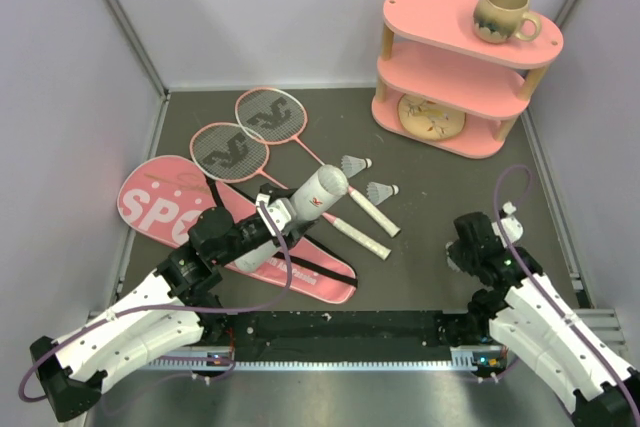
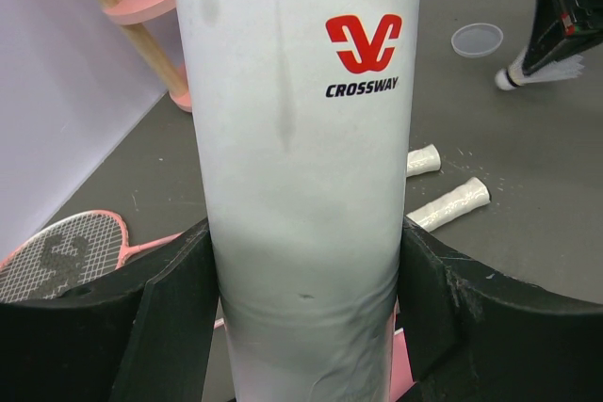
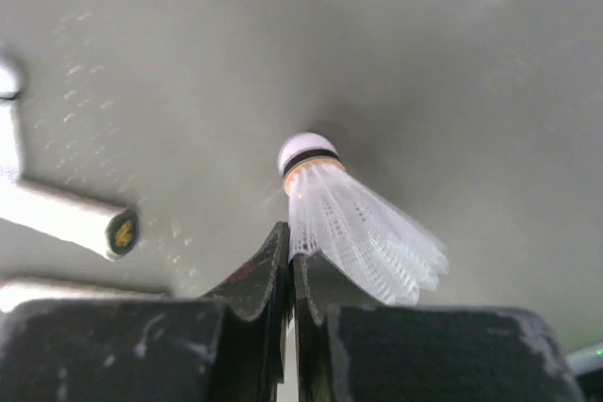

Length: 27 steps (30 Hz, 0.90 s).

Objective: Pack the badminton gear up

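Note:
My left gripper (image 1: 266, 223) is shut on the long white tube (image 1: 300, 209) and holds it tilted above the pink racket bag (image 1: 165, 202). The tube fills the left wrist view (image 2: 301, 138), between the left gripper's (image 2: 306, 251) black fingers (image 2: 174, 298). Two pink-framed rackets (image 1: 232, 150) (image 1: 270, 113) lie beyond it, their white handles (image 1: 372, 213) to the right. Two shuttlecocks (image 1: 355, 164) (image 1: 382, 190) lie by the handles. My right gripper (image 3: 290, 237) is shut on the feather skirt of a third shuttlecock (image 3: 353, 223), just above the mat.
The pink three-tier shelf (image 1: 455, 77) with the beige mug (image 1: 503, 14) stands at the back right. A clear round lid (image 2: 476, 40) lies on the mat beyond my right gripper (image 1: 460, 247). White walls enclose the mat on three sides.

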Each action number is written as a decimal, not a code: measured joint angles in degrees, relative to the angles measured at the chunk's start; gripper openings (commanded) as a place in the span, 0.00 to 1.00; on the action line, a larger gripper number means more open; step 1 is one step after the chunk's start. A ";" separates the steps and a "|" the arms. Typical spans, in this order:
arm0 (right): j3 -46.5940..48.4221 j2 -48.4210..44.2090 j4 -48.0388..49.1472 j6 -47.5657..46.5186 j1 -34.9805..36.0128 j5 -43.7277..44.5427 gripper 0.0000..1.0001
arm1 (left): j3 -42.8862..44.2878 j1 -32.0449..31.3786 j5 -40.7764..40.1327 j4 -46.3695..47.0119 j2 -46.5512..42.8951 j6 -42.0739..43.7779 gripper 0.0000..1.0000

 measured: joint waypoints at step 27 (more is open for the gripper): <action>59.91 29.94 8.33 -55.65 14.88 -56.70 0.11 | 0.00 -0.31 3.50 0.42 1.51 0.66 0.09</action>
